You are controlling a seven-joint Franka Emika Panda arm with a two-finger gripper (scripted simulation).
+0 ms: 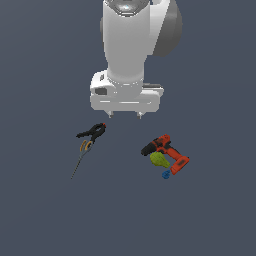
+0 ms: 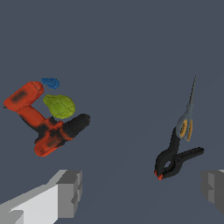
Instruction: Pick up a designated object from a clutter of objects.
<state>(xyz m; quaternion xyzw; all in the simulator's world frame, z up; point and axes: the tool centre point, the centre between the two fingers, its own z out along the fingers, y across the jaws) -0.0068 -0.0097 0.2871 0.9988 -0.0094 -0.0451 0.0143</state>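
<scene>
Tool [image 1: 125, 114] hanging above the worktop [image 1: 210, 215], fingers [image 2: 70, 192] spread wide apart, gripping nothing. Just below it toward the exterior view's left, clamp [image 1: 92, 133], black with a red tip. Touching the clamp's far end, scissors [image 1: 81, 156]: orange-marked handle against the clamp, thin dark blades running away toward the lower left of the exterior view, flat on the worktop. Well apart, toward the exterior view's right, drill [image 1: 167, 152], red and black, lying on its side. Lumpy yellow-green object [image 1: 159, 159] pressed against the drill, small blue object [image 1: 166, 174] just beside both. No readable writing, brand or label on any item.
</scene>
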